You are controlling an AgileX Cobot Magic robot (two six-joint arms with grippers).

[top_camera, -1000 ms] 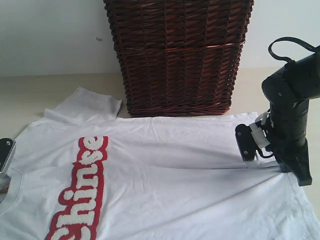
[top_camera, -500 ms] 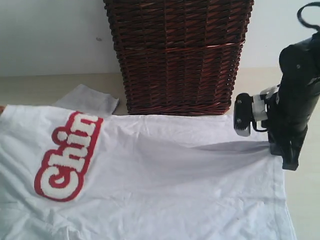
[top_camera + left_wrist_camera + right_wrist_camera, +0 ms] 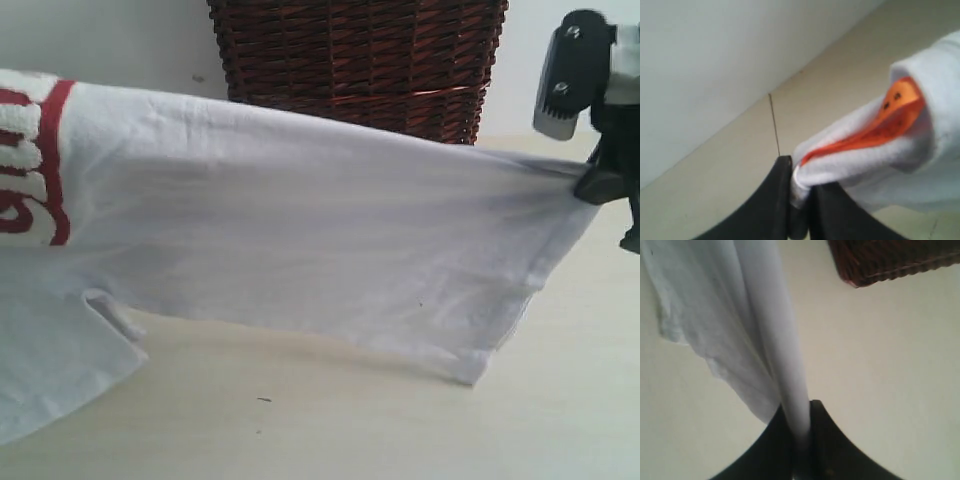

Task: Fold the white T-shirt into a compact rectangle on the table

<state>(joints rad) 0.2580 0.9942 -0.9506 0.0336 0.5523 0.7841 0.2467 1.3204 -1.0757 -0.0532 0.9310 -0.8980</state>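
In the exterior view the white T-shirt [image 3: 300, 230] hangs in the air as a taut sheet in front of the wicker basket [image 3: 360, 60]. Its red patch [image 3: 35, 170] sits at the left edge of the picture, and one end is pinched by the right claw [image 3: 590, 183] at the far right. A sleeve [image 3: 55, 370] droops low on the left and may brush the bench [image 3: 380, 420], though the angle is too poor to tell. No fold shows anywhere, so as I judge it the task is barely begun: the shirt is lifted and stretched, not laid out. The left wrist view shows the left claw [image 3: 799, 182] clamped narrow on a bunched white edge with an orange label [image 3: 890, 117] peeping from it (probably the neck, going by the label), well above the pale surface and a wall [image 3: 715, 60]. The right wrist view shows the other claw closed tight on a gathered ridge of the cloth, which falls away below it toward the bench, with a corner of the basket beyond. What remains is everything that matters: spreading it flat, turning in the sleeves and sides, and doubling it into a rectangle.
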